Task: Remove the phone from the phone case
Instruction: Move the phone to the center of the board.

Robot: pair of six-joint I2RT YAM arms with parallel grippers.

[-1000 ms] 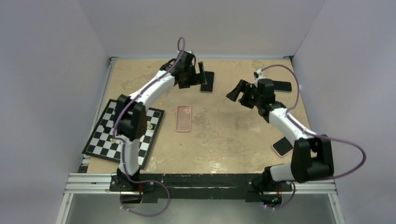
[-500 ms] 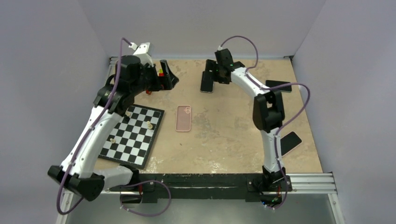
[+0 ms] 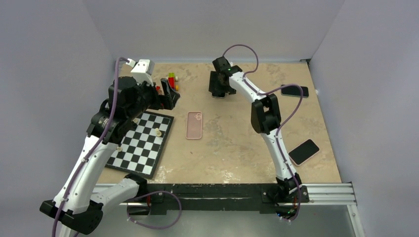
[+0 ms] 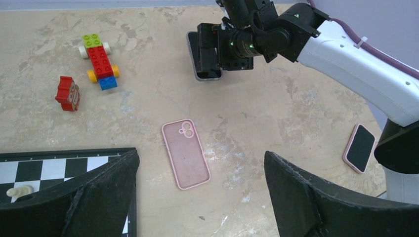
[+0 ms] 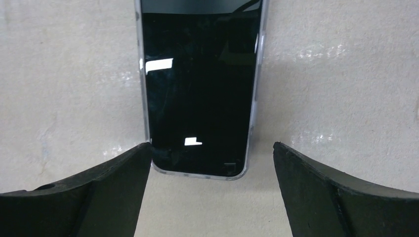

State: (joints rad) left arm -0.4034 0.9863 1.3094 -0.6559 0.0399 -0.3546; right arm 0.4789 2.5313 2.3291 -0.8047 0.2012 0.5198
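Note:
An empty pink phone case lies open side up in the middle of the table, and it also shows in the left wrist view. A dark phone with a silvery rim lies screen up at the far middle. My right gripper hangs just over it, open, with a finger on each side of the phone's near end, not gripping it. My left gripper is open and empty, raised over the table's left side and looking down at the pink case.
A chessboard with a few pieces lies at the left. Lego toys and a red piece sit at the far left. A black phone lies at the far right, and a pink-cased phone at the near right.
The left arm has left the far phone and drawn back, raised, to the left. The right arm has swung from the right side over to the far phone and shifted slightly left.

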